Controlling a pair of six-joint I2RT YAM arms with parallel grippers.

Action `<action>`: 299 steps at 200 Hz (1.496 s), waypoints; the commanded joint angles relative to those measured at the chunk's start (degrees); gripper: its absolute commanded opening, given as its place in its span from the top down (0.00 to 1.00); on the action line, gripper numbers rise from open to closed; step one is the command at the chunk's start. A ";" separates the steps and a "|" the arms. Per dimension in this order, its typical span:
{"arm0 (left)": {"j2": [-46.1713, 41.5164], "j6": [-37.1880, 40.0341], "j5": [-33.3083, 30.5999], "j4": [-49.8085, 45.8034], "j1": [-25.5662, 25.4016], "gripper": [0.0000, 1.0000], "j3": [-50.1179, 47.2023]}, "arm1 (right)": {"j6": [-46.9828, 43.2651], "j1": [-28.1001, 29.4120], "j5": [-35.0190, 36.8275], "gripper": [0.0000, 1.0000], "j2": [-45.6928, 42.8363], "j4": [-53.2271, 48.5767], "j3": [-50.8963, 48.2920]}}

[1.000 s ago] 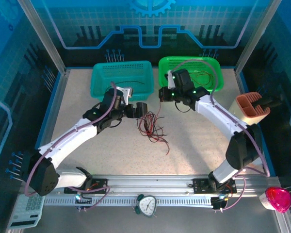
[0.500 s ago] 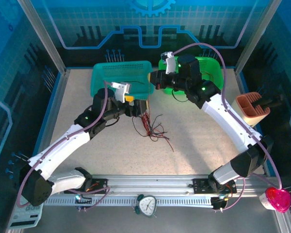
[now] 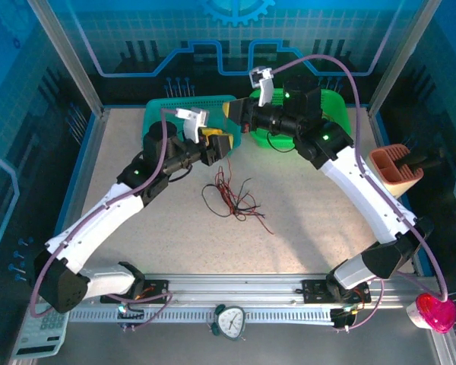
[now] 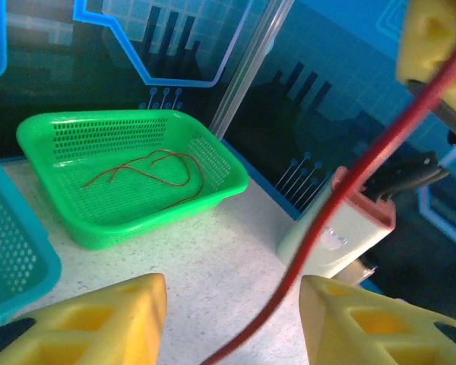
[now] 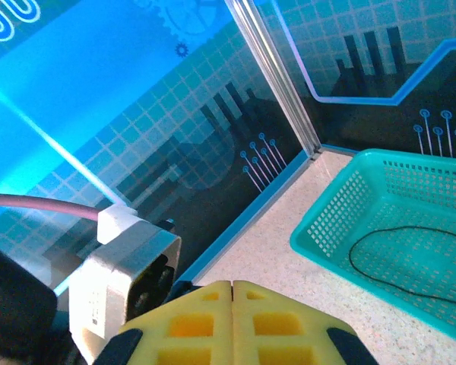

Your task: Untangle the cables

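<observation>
A tangle of red and black cables lies mid-table. One red cable rises from it, passes between my left gripper's yellow fingers without touching them, and runs up to my right gripper's pad. The left gripper hovers above the tangle with its jaws apart. My right gripper is raised just beyond it, pads pressed together; the cable end is hidden there. A red cable lies in the green basket, a black cable in the teal basket.
The teal basket and green basket stand side by side at the table's back edge. A peach-and-white holder sits at the right edge. A clock, a pink object and a calculator lie by the front rail.
Both arms rose and moved toward the baskets. The right gripper lifted left from the tangle, drawing a red cable up. The left gripper's jaws narrowed around that cable.
</observation>
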 commanded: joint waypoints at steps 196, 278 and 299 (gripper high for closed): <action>4.23 -2.83 5.85 2.29 -0.30 1.00 20.80 | -2.32 -11.66 -9.54 0.42 -14.63 9.19 -17.92; 4.66 -5.47 6.86 3.18 -0.39 1.00 22.85 | -11.93 -5.61 -12.38 0.41 -9.69 7.45 -13.28; 4.76 -5.81 6.86 3.18 -0.39 1.00 23.14 | -11.85 -5.19 -12.84 0.41 -8.55 7.82 -12.33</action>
